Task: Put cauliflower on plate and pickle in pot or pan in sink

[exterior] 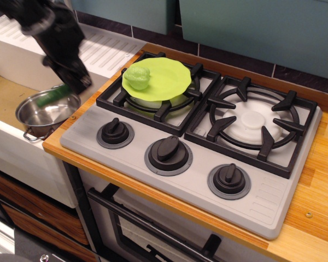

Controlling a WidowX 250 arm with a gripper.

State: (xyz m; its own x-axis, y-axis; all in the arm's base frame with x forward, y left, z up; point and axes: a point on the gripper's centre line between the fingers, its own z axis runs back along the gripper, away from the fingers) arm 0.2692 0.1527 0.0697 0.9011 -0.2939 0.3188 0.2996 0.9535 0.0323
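Observation:
My gripper (74, 87) is shut on the dark green pickle (54, 97) and holds it in the air, tilted, just above the right rim of the steel pot (42, 113). The pot stands in the sink (5, 98), at its right side. The pale green cauliflower (137, 77) lies on the left part of the lime-green plate (164, 79), which rests on the rear left burner of the stove.
The ribbed white drainboard (106, 49) lies behind the sink. Three black knobs (168, 148) line the stove's front. The right burner grate (254, 123) is bare. A wooden counter (317, 164) runs along the right side.

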